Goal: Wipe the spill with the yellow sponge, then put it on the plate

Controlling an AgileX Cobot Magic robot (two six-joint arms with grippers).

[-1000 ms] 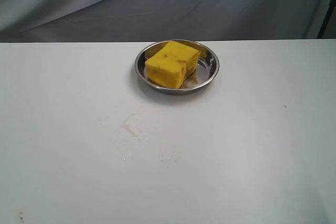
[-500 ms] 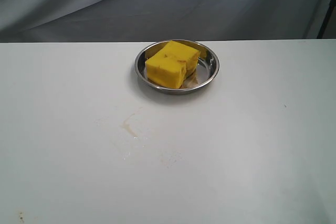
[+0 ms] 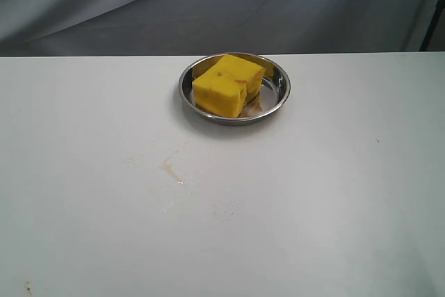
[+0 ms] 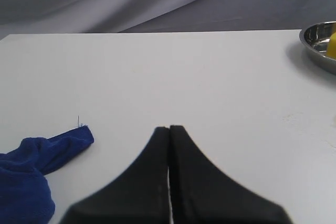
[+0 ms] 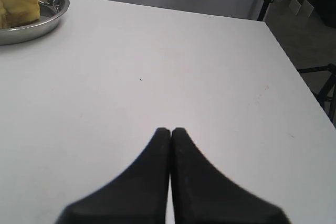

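Sponge and plate not moved; both arms' jaws pressed together above table.

No readable text, label, brand, number or sign in any view. Checked: yellow sponge, plate, counter, blue cloth. All unmarked.

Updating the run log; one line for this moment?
yellow sponge: on plate | spill: faint streak visible | left hand: shut, empty | right hand: shut, empty
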